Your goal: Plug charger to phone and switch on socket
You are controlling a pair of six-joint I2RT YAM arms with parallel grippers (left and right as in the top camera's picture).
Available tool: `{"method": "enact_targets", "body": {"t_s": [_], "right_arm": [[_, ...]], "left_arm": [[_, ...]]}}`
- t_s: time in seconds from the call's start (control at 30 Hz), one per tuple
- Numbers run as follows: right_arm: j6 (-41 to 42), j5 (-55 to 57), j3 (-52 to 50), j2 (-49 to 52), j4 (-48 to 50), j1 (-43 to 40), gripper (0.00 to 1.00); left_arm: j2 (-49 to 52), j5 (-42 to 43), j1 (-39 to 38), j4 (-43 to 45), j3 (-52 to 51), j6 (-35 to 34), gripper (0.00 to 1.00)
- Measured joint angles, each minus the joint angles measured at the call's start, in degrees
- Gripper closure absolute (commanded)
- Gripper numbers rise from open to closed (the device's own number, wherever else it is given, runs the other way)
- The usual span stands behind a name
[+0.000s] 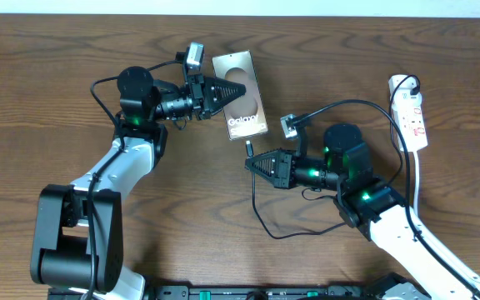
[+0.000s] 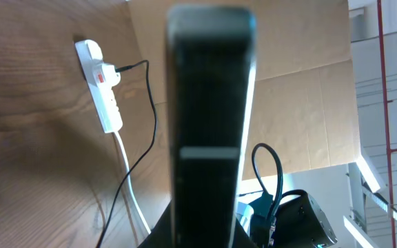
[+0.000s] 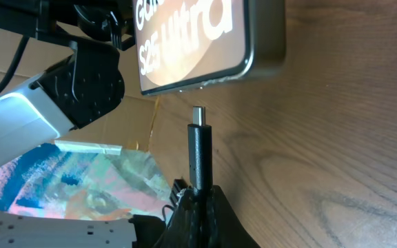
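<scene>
The phone is a pale pinkish-beige rectangle with darker brown round shapes and white "Galaxy" lettering. My left gripper is shut on its left edge; in the left wrist view the phone fills the middle as a dark blurred slab. My right gripper is shut on the charger plug, whose metal tip points at the phone's bottom edge a short gap away. The charger cable loops back to the white socket at the far right, which also shows in the left wrist view.
The socket's white cord runs down the right side toward the front edge. The left arm base stands at the front left. Cardboard sheets lie beyond the table in the left wrist view.
</scene>
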Motion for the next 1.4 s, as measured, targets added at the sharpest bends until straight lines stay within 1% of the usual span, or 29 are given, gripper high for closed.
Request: {"method": "enact_targets", "body": {"t_s": [0.47,0.6,1.4], "right_arm": [[0.0,-4.1,0.0,0.0,0.3,-1.7,0.99],[-0.1,-4.6,0.0,0.0,1.7,-1.7,0.99],[1.1,-3.4,0.0,0.0,1.9,-1.7,0.99]], "left_arm": [[0.0,0.1,0.0,0.0,0.0,0.0,0.92],[0.0,0.2,0.0,0.0,0.0,0.0,0.93],[0.0,0.2,0.0,0.0,0.0,0.0,0.93]]}}
